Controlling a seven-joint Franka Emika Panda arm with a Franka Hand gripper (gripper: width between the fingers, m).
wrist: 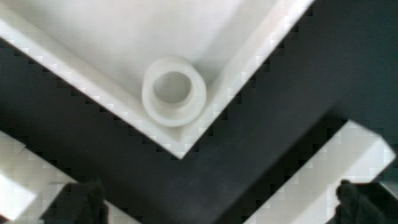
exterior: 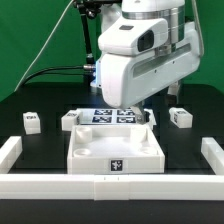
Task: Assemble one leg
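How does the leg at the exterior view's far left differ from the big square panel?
The leg is a small compact block; the panel is far larger, flat, with a raised rim. The leg stands alone at the exterior view's left; the panel lies central, below the arm. The panel has a round corner hole; the leg shows none. Both are white with a black-and-white tag.

This is a robotics lab test bench: a matte black tabletop [exterior: 35,150] fenced by low white plastic rails [exterior: 50,187] along its front edge and corners, a plain green backdrop [exterior: 35,35] behind its far edge, black cables [exterior: 60,65] trailing to 1 bulky white robot arm [exterior: 150,55], and a tag-printed flat white marker board [exterior: 112,116].
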